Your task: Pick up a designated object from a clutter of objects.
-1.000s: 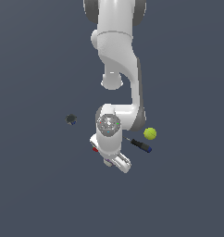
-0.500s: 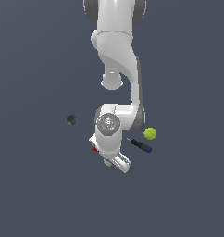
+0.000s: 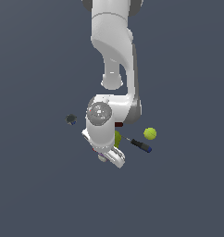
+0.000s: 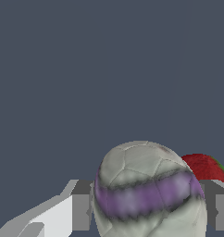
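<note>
The designated object, a white ball with a purple stripe [image 4: 148, 190], fills the gap between my gripper's [image 4: 148, 215] two fingers [image 4: 81, 212] in the wrist view. Both fingers press against its sides, so the gripper is shut on it. A red strawberry [image 4: 204, 166] lies close behind the ball. In the exterior view my hand [image 3: 102, 134] covers most of the clutter of objects. Only a pale sliver of the ball [image 3: 102, 158] peeks out beneath it, and the fingers are hidden there.
On the exterior view's right of the hand lie a yellow-green ball [image 3: 150, 134] and a black-and-blue screwdriver [image 3: 140, 145]. A yellow-green pear-like fruit [image 3: 117, 139] and a dark red-brown box [image 3: 119, 124] show partly behind the hand. A dark grey lump [image 3: 71, 120] sits apart on the left.
The hand has shifted slightly toward the exterior view's left and tilted a little. The loose objects have stayed in place.
</note>
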`<state>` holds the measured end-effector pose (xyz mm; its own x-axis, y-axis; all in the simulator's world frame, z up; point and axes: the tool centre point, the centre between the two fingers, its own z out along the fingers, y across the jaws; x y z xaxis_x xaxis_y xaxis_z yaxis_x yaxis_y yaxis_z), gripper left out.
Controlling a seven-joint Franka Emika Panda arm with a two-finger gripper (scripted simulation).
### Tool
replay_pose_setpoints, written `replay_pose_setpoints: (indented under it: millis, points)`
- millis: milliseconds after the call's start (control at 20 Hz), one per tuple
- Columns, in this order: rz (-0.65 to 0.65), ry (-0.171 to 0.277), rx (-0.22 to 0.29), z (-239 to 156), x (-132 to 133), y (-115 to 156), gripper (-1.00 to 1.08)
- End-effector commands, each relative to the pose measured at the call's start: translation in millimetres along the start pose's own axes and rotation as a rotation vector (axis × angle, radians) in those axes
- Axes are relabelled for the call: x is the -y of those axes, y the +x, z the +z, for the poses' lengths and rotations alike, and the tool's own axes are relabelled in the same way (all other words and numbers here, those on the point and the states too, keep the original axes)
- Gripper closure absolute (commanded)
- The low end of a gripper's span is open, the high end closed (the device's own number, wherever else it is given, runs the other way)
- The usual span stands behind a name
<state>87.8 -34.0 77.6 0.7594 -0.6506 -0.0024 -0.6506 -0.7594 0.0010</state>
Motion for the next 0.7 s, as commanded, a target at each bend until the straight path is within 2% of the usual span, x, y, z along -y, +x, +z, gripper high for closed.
replay_pose_setpoints:
  millis: [0,650]
  points:
    - [0.001,0.002,-0.002,-20,-11,6,1.08]
    - [0.002,0.003,-0.001,-154,-89,40,1.08]
